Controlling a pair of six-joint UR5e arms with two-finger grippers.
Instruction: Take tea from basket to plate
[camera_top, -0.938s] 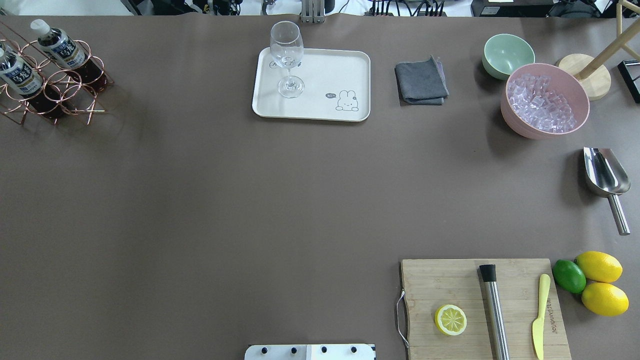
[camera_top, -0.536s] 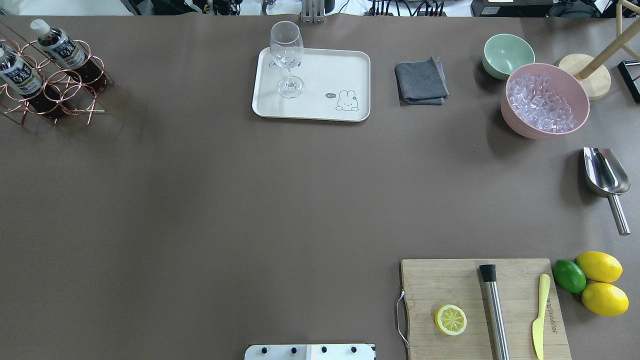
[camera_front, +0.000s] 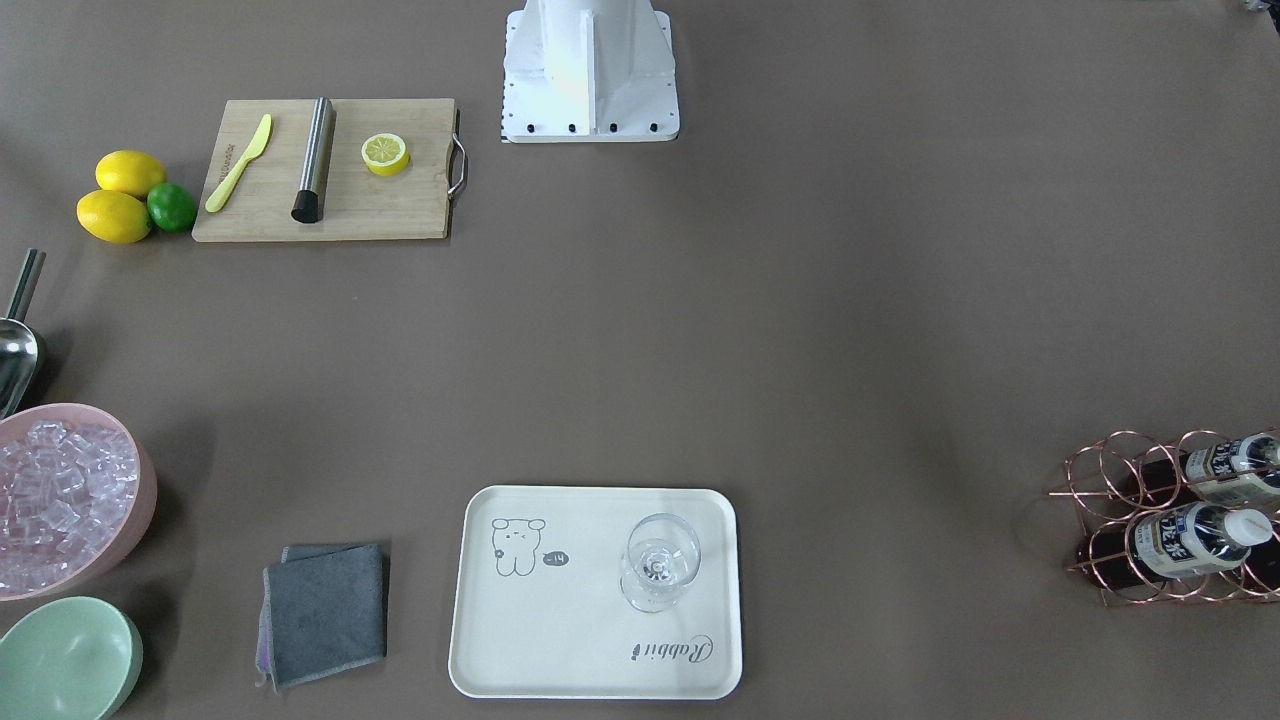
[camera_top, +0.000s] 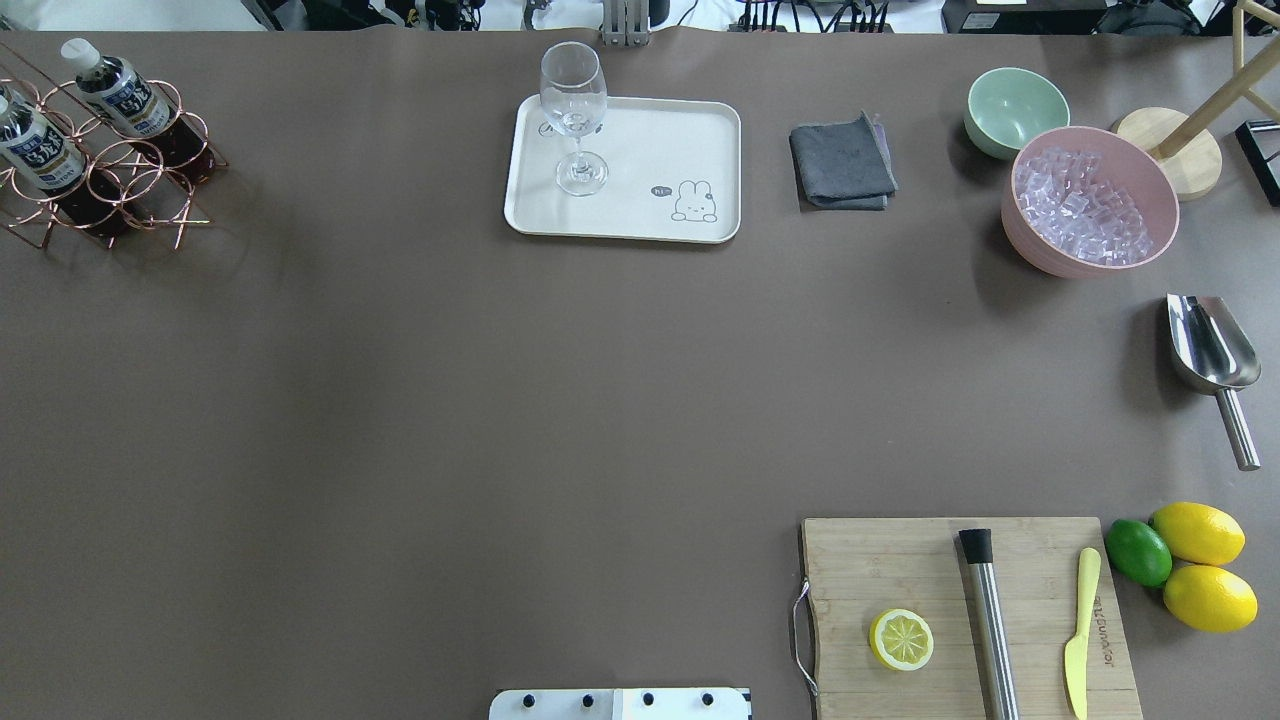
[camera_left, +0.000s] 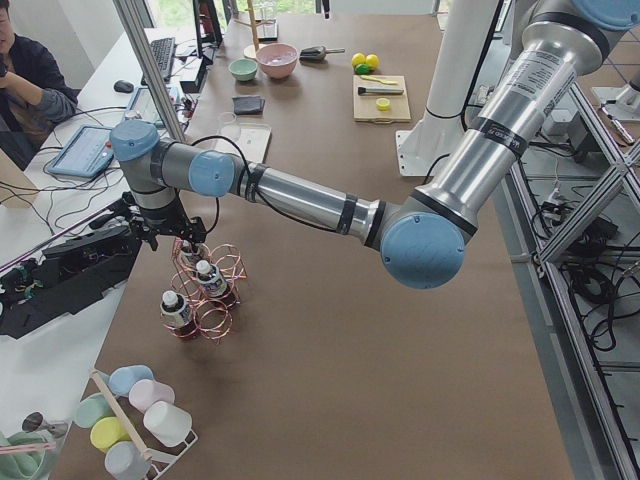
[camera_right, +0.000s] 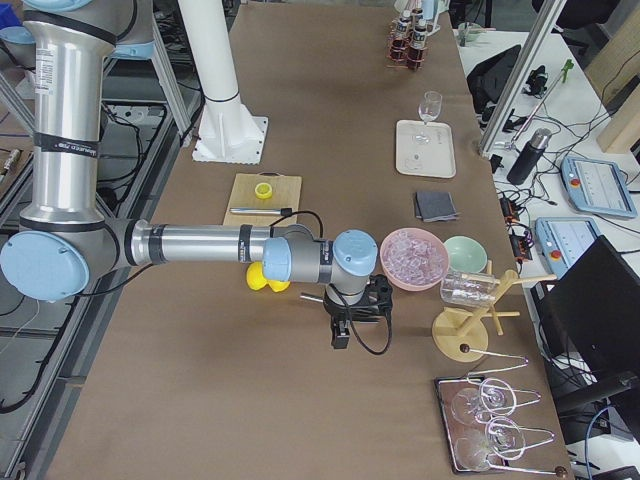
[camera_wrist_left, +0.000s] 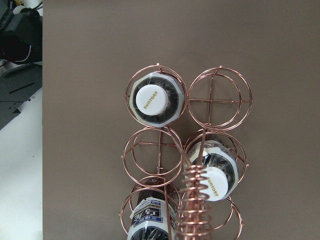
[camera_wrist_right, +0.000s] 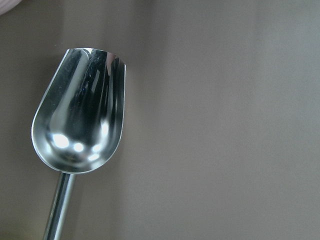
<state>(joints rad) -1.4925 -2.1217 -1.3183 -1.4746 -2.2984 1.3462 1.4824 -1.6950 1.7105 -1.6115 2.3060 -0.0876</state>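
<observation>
The copper wire basket (camera_top: 150, 185) stands at the table's far left and holds three tea bottles, two of which show in the overhead view (camera_top: 122, 92) (camera_top: 38, 150). In the left wrist view I look straight down on the basket (camera_wrist_left: 159, 150), with one white-capped tea bottle (camera_wrist_left: 153, 100) near the centre and two more lower down. My left gripper (camera_left: 188, 243) hangs just above the basket (camera_left: 215, 290); it is open. The cream plate (camera_top: 660, 140) lies at the far middle. My right gripper (camera_right: 340, 335) hovers over the scoop; it is open.
A stemmed glass (camera_top: 575, 110) stands on the plate's left part. A grey cloth (camera_top: 842, 162), a mint bowl (camera_top: 1015, 108) and a pink bowl of ice (camera_top: 1090, 200) lie to the right. A steel scoop (camera_wrist_right: 80, 115) lies below my right wrist. A cutting board (camera_top: 900, 560) sits near right.
</observation>
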